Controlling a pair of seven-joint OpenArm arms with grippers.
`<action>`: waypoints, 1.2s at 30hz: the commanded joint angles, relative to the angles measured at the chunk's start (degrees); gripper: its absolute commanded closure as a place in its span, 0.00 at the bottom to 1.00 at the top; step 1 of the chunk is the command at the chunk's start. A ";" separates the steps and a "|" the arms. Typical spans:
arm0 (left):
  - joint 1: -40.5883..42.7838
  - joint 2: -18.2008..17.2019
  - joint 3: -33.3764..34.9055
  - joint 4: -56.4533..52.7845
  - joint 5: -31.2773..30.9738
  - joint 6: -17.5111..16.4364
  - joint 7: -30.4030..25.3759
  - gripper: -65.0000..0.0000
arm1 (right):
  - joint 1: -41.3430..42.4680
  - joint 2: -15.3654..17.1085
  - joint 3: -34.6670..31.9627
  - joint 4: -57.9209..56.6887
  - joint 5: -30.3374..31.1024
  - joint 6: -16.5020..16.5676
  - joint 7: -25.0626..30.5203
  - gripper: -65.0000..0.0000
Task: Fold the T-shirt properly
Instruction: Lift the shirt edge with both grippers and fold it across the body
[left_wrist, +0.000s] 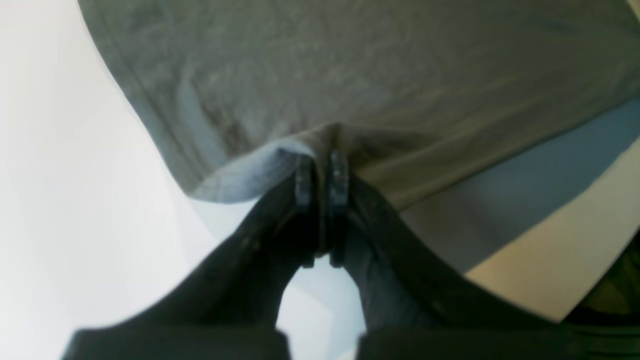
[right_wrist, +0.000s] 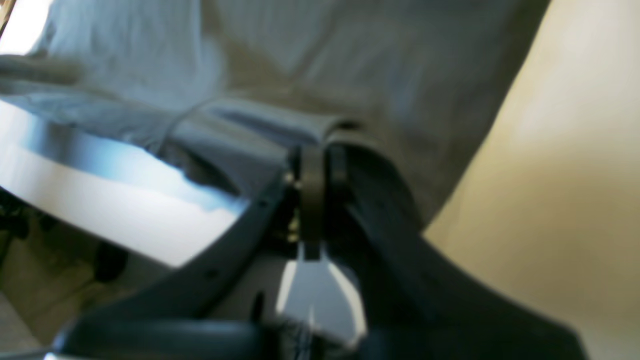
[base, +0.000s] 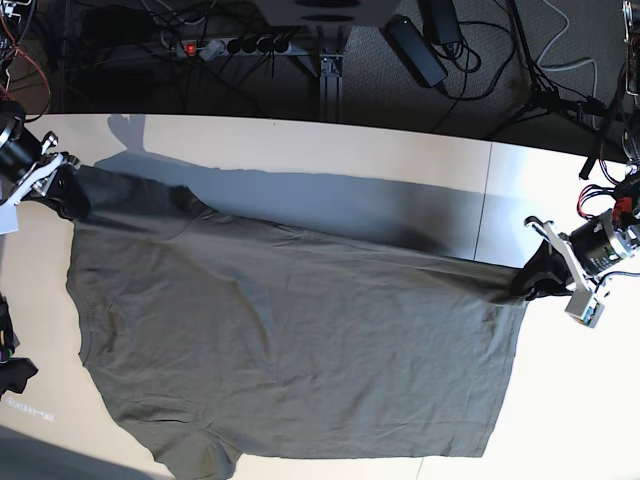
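Note:
The dark olive-grey T-shirt (base: 290, 350) lies spread across the white table (base: 400, 170), stretched between both arms with its neck end at the left of the base view. My left gripper (base: 527, 283) is shut on the shirt's hem corner at the right of the base view; the wrist view shows its fingertips (left_wrist: 322, 175) pinching a raised fold of T-shirt (left_wrist: 380, 85). My right gripper (base: 62, 182) is shut on the shoulder or sleeve edge at the far left, and its wrist view shows the pads (right_wrist: 317, 165) clamped on bunched T-shirt (right_wrist: 350, 65).
The table's far edge (base: 300, 120) runs along the top of the base view, with a power strip (base: 235, 45), cables and stands on the dark floor behind it. A dark object (base: 12, 375) sits at the table's left edge. A seam (base: 482, 200) crosses the tabletop at right.

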 joint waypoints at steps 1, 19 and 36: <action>-1.95 -1.14 -0.52 0.72 -0.66 -0.69 -1.05 1.00 | 1.42 1.95 0.52 0.85 0.76 4.85 1.07 1.00; -17.99 1.25 4.28 -18.29 6.47 -0.69 -6.54 1.00 | 33.24 11.08 -25.92 -15.43 -8.70 4.83 1.99 1.00; -31.76 8.04 14.56 -35.10 17.20 -0.69 -16.13 0.95 | 58.38 6.73 -54.07 -32.72 -23.12 4.50 5.70 1.00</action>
